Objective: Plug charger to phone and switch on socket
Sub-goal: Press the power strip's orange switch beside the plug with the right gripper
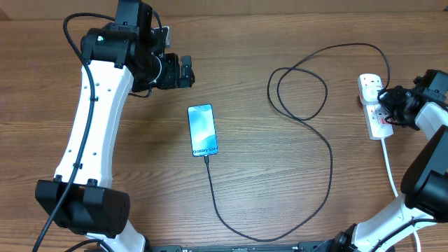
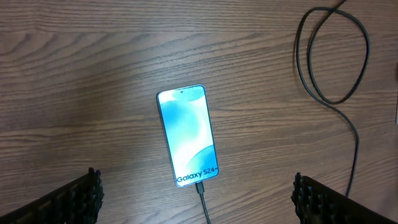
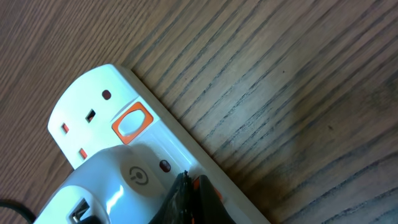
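Observation:
The phone point(image 1: 202, 131) lies screen up at the table's middle, lit, showing "Galaxy S24+" point(image 2: 188, 135). The charger's thin black cable point(image 1: 318, 168) has its tip in the phone's near end point(image 2: 199, 186); it loops right and back toward the socket. The socket, a white power strip point(image 1: 372, 103), lies at the right; a white adapter point(image 3: 112, 186) sits plugged in it. My right gripper point(image 3: 193, 193) is shut, its tips pressed on an orange-red switch of the strip point(image 3: 204, 184). My left gripper point(image 2: 196, 196) is open, empty, above and behind the phone.
The strip's thick white cord point(image 1: 389, 168) runs toward the front edge by the right arm's base. A second orange switch point(image 3: 132, 123) and an unused outlet point(image 3: 87, 118) show at the strip's end. The cable's loop point(image 1: 297, 91) lies mid-right.

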`<state>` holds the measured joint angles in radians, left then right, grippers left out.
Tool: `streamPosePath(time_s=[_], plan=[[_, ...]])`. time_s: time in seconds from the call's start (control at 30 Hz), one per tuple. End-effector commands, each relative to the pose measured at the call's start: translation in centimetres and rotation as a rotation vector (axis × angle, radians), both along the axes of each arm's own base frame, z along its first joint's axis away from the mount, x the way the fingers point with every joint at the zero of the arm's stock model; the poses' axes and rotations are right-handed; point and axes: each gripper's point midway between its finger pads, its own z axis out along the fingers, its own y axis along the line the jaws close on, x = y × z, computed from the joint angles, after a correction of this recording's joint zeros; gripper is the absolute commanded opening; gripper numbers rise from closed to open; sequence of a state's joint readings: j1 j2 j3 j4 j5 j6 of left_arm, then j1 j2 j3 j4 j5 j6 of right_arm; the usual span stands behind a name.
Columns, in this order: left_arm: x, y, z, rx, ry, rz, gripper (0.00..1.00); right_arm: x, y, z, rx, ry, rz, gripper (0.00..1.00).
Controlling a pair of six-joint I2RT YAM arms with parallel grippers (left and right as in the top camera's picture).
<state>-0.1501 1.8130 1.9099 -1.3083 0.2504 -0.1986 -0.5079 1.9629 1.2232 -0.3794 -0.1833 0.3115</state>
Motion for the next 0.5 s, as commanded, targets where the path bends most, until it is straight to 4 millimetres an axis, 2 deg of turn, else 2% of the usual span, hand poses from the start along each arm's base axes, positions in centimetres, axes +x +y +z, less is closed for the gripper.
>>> streamPosePath(time_s=[0.0, 0.27, 0.47], plan=[[0.2, -0.3, 0.4, -0.005, -0.022, -0.029, 0.99, 0.1, 2.4, -1.3, 0.086, 0.021, 0.058, 0.04], [0.2, -0.3, 0.4, -0.005, -0.022, -0.029, 1.00, -0.6, 4.9, -2.0, 0.122, 0.081, 0.099, 0.04], [0.2, -0.3, 0.4, -0.005, -0.020, -0.029, 1.00, -0.3, 6.6, -2.1, 0.127, 0.097, 0.138, 0.04]])
